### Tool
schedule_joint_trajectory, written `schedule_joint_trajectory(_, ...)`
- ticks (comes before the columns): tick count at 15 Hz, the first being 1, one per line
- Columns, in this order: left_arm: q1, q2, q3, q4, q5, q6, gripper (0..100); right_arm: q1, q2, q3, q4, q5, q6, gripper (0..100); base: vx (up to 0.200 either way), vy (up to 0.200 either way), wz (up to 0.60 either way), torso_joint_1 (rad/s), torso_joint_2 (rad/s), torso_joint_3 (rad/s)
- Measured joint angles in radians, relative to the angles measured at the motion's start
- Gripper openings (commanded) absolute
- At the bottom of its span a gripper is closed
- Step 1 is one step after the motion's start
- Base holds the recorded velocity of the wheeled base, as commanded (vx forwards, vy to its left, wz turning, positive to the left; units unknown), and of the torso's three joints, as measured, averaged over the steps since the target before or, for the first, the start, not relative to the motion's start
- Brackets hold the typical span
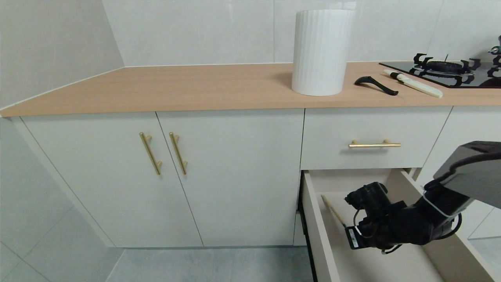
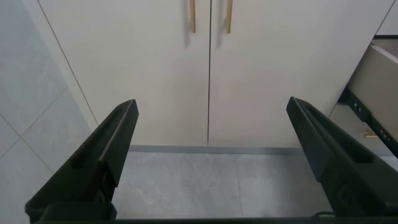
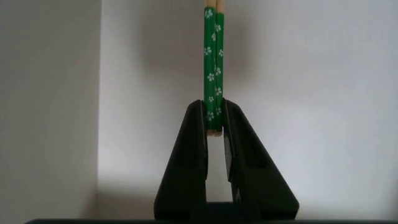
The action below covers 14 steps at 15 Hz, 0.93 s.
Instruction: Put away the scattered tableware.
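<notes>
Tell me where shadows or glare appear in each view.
Head view: the canister throws a soft shadow leftward on the counter; the drawer handle casts one just below itself. Right wrist view: faint shadow beside the chopsticks in the right claw. Left wrist view: even light, no glare.

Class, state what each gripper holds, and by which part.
Right gripper pinches the chopsticks at their green-patterned end; left gripper is open, holding nothing.

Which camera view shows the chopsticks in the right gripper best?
The right wrist view: the chopsticks are close, their green flowered ends pinched in the right gripper. The head view gives a thin wooden tip in the open drawer. The left wrist view faces cabinet doors.
</notes>
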Motion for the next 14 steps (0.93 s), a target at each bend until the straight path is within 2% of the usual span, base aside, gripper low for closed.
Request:
schedule_joint_trajectory(2,0.0,0.0,0.0,0.0,0.0,0.0,100,0.006,0.063,0.001,-0.077,-0.026,0.006,0,0.0,0.0,0.0,0.0,0.0,0.0)
schedule_joint_trajectory(14,0.0,0.0,0.0,0.0,0.0,0.0,100,0.01,0.143,-0.006,-0.086,-0.036,0.019,0,0.0,0.0,0.0,0.0,0.0,0.0)
